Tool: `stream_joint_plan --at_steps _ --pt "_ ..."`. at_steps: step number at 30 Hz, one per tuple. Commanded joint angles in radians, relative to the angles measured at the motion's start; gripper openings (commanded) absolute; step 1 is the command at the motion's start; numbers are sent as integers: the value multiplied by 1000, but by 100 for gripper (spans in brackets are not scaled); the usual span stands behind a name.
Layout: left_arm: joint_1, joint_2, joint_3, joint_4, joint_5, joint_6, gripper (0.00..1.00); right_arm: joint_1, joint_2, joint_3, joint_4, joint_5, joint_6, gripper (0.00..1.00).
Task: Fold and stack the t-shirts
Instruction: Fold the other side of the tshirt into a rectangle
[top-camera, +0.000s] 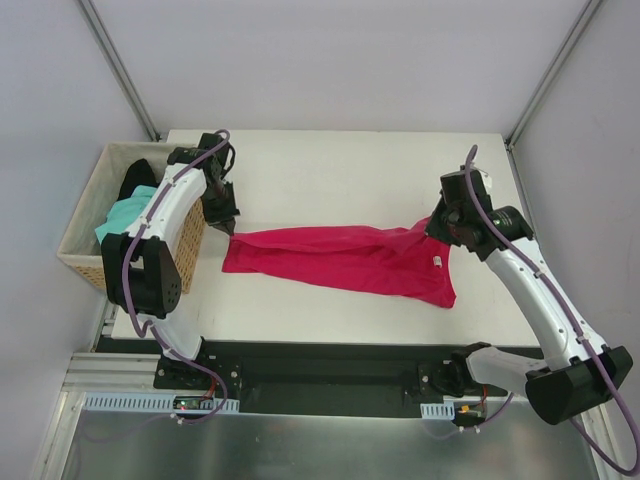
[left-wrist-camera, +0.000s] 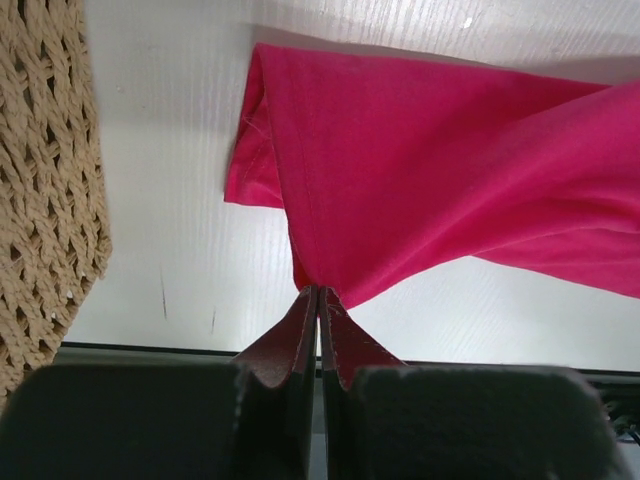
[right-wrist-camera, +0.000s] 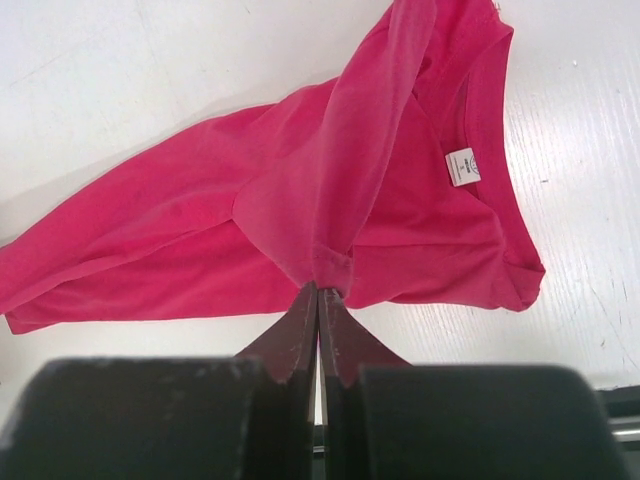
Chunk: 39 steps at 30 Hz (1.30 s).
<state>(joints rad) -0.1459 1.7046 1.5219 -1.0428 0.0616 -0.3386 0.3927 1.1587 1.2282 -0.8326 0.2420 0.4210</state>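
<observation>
So the left claw (top-camera: 230, 226) is clamped tight on one end of the crimson t-shirt (top-camera: 345, 258), centre-left of the top view; the right claw (top-camera: 437, 228) pinches cloth near the collar, centre-right. Shirt's stretched between them across the middle of the bench (top-camera: 330, 170).

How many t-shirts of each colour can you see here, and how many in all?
1 crimson t-shirt, spread on the table
1 mint-green t-shirt, in the wicker basket
1 black t-shirt, in the same basket
Total: 3 t-shirts

The label (right-wrist-camera: 462, 165) on the crimson t-shirt (right-wrist-camera: 180, 230) is unreadable.
</observation>
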Motion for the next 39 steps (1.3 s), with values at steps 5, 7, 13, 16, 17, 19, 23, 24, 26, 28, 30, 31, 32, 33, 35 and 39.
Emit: stream_joint_plan --at_steps 5,7,13,16,17,19,23,24,26,28,30,31,32,33,35,39 --pt "-18 -80 -20 -65 -39 29 0 41 -4 36 -100 46 68 1" --pt "-18 -82 -22 -69 -46 27 0 51 -4 39 -109 51 82 1" --pt "-18 -68 -23 -74 -46 27 0 64 -1 11 -131 59 139 1" --pt "-20 -56 -20 -74 -43 27 0 64 2 7 -140 62 157 1" --pt "-20 -53 -19 -74 -45 27 0 66 4 7 -145 65 160 1" --pt "-20 -45 -11 -72 -42 27 0 64 10 11 -158 68 168 1" --pt "-20 -34 -8 -74 -42 29 0 64 25 24 -189 74 182 1" --pt "-20 -33 -11 -72 -43 29 0 66 32 27 -201 74 183 1" --pt "-20 -30 -14 -74 -45 29 0 64 48 39 -218 74 191 1" --pt "-21 -19 -23 -75 -48 29 0 66 56 48 -235 75 193 1" --pt "-24 -10 -29 -74 -52 29 0 64 65 50 -246 69 194 1" --pt "-24 -7 -31 -72 -54 29 0 64 70 50 -249 68 196 1" --pt "-26 0 -34 -72 -57 27 0 64 72 50 -249 62 196 1" --pt "-29 4 -38 -66 -57 27 0 64 78 50 -256 60 199 1" --pt "-30 16 -48 -63 -57 26 0 64 84 48 -261 54 200 1" --pt "-37 39 -60 -54 -57 26 0 66 101 48 -283 45 203 1"
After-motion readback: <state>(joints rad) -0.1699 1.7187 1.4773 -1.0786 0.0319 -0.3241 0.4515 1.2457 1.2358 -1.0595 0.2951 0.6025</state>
